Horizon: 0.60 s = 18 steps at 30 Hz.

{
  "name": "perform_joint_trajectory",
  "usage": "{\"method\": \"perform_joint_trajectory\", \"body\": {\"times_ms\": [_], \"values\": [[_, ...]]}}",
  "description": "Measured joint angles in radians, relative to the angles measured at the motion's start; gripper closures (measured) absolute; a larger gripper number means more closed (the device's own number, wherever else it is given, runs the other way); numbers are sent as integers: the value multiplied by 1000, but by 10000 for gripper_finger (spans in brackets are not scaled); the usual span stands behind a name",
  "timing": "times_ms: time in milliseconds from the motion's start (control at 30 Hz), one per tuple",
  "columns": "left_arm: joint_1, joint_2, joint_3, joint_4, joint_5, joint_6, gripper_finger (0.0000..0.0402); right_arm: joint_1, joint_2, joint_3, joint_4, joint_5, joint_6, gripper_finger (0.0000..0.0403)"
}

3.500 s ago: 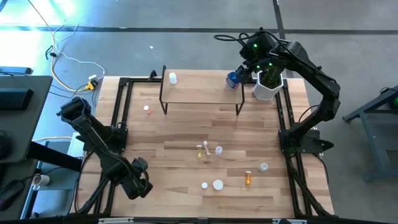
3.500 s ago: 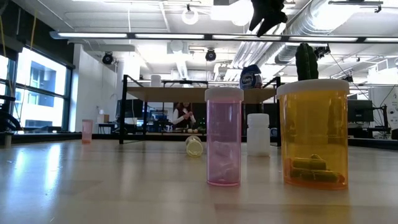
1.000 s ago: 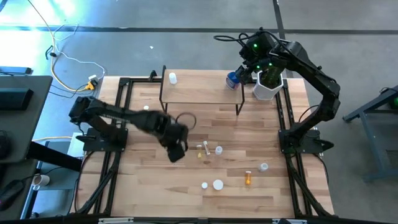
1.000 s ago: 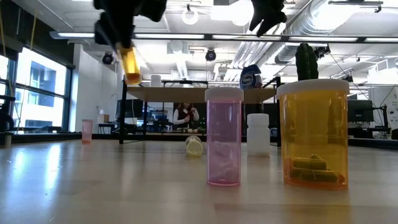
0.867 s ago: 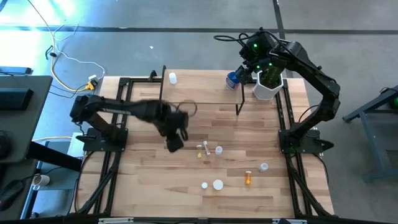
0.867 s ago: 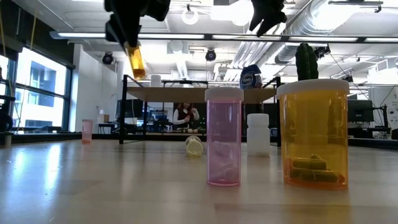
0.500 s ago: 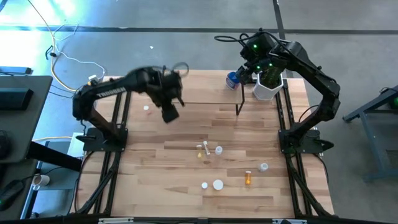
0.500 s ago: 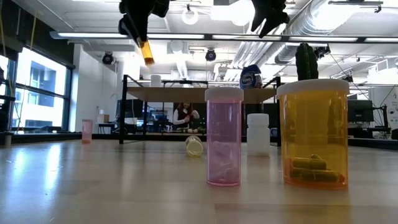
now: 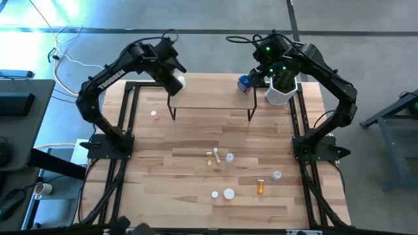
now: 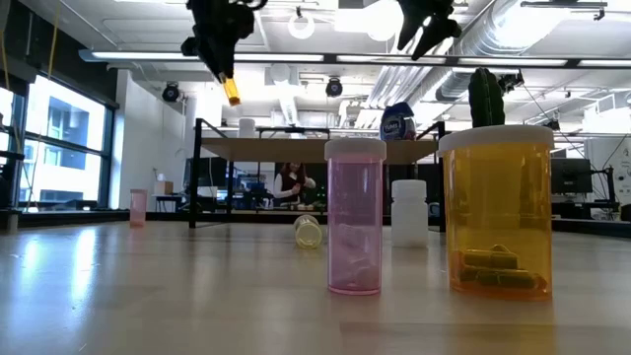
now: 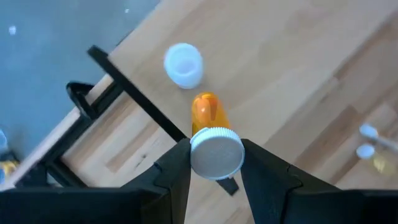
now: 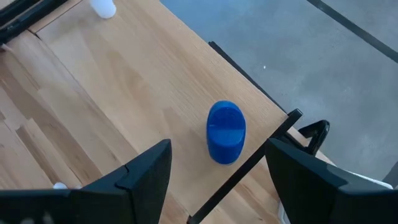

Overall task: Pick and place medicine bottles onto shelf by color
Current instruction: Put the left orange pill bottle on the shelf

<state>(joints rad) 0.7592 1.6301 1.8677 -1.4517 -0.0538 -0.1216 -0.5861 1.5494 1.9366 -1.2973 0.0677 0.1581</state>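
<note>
An orange bottle [image 11: 207, 112] with a white cap hangs in my left gripper [image 11: 216, 169], above the left end of the light-wood shelf [image 9: 209, 94]. Just beyond it a white bottle [image 11: 183, 64] stands on the shelf top. My right gripper [image 12: 217, 186] hovers open over the shelf's right end, above a blue jar [image 12: 225, 132] that stands there upright. In the low view my left gripper [image 10: 219, 35] and the orange bottle [image 10: 232, 92] hang well above the shelf. My left gripper pinches the orange bottle at its white cap end [image 11: 216, 152] between its two fingers. The fingers come from above, slanting down. The bottle points down below the fingers, a little tilted, clear of the shelf and the table.
Several small bottles [image 9: 230, 157] lie and stand on the table's middle and near part, among them an orange one [image 9: 260, 187]. A pinkish one [image 9: 154, 114] stands left of the shelf. A white pot with a green plant [image 9: 281, 91] stands at the shelf's right end.
My left gripper has carried the orange bottle from the near left part of the table up and toward the far edge, to above the shelf's left end, turning as it went. The bottle stays in the hold, clear of everything.
</note>
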Motion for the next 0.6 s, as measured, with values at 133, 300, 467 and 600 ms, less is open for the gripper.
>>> {"method": "perform_joint_trajectory", "body": {"times_ms": [133, 300, 467, 600], "values": [[27, 45, 7, -21, 48, -29, 284, 0, 0, 0, 0, 18, 0, 153], [25, 90, 8, -66, 73, -16, 284, -3, 0, 0, 0, 54, 0, 153], [11, 118, 9, -71, 76, -7, 284, -3, 0, 0, 0, 61, -2, 153], [-2, 137, 9, -83, 79, -57, 284, -3, 0, 0, 0, 61, -9, 153]]}}
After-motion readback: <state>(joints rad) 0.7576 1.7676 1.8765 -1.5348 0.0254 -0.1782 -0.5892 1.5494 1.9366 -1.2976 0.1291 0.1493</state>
